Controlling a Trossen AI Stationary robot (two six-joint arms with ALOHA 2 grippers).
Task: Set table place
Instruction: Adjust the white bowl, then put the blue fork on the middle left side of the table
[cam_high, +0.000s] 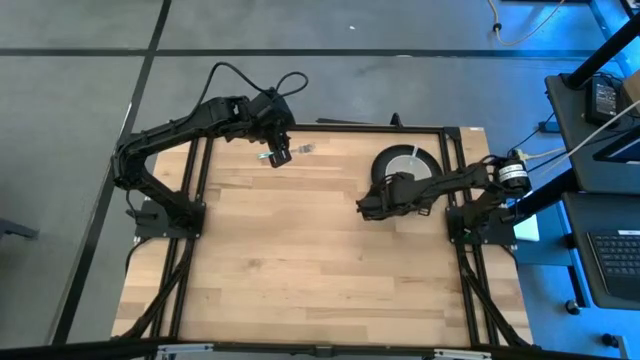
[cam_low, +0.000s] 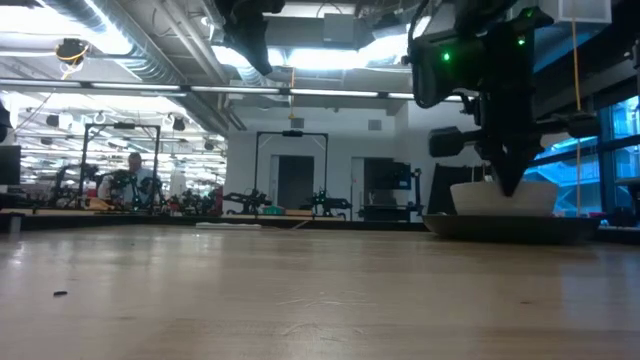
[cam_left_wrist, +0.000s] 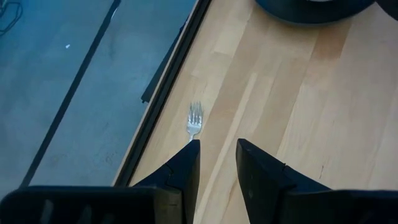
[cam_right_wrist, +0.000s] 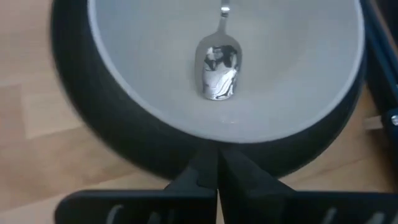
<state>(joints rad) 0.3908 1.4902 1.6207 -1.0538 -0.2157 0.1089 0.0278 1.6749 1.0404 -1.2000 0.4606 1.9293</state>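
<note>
High view: table (cam_high: 300, 260) of pale wood planks is carrying a black plate (cam_high: 437, 160) near its far right corner, with a white bowl (cam_high: 408, 163) sitting on the plate. A spoon (cam_right_wrist: 219, 70) is lying inside the bowl, scoop facing up. A fork (cam_left_wrist: 194, 120) is lying on the wood close to the far edge, well apart from the plate. Left gripper (cam_high: 279, 155) is hovering over the fork's handle end, fingers (cam_left_wrist: 186, 165) narrowly parted and holding nothing. Right gripper (cam_high: 366, 206) is sitting at the plate's near rim, fingers (cam_right_wrist: 202, 171) pressed together, gripping nothing visible.
</note>
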